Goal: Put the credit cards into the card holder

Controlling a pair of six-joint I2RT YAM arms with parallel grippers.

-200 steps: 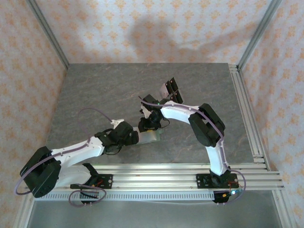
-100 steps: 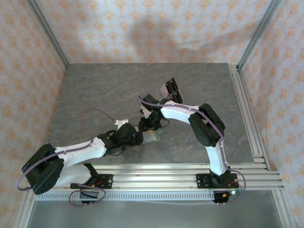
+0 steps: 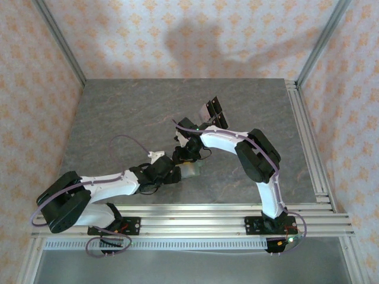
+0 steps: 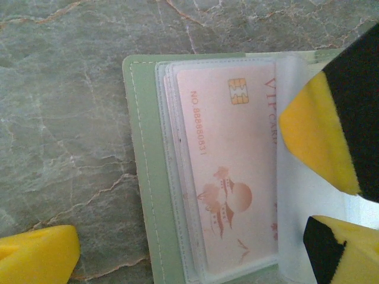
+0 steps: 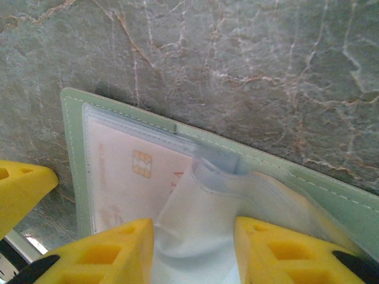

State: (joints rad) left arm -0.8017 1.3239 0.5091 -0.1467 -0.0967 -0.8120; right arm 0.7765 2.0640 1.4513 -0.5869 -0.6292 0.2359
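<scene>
Right gripper's fingers stand part open at a clear inner sleeve of the open green wallet [image 4: 139,177], which lies on the table [image 3: 118,118] toward 6 o'clock of centre, a pink card [image 4: 237,177] tucked inside. Left gripper [image 3: 177,173], fingers spread wide, sits at the wallet's 9 o'clock; a black rack stands at its 1 o'clock.

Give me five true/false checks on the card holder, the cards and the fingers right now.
1. The card holder lies open on the table. True.
2. A pink card sits inside the holder. True.
3. The right gripper pinches a black card. False: its fingers stand part open at a clear sleeve leaf of the holder.
4. The left gripper is shut. False: its fingers stand wide open at the holder.
5. A black rack stands on the table beyond the holder. True.
</scene>
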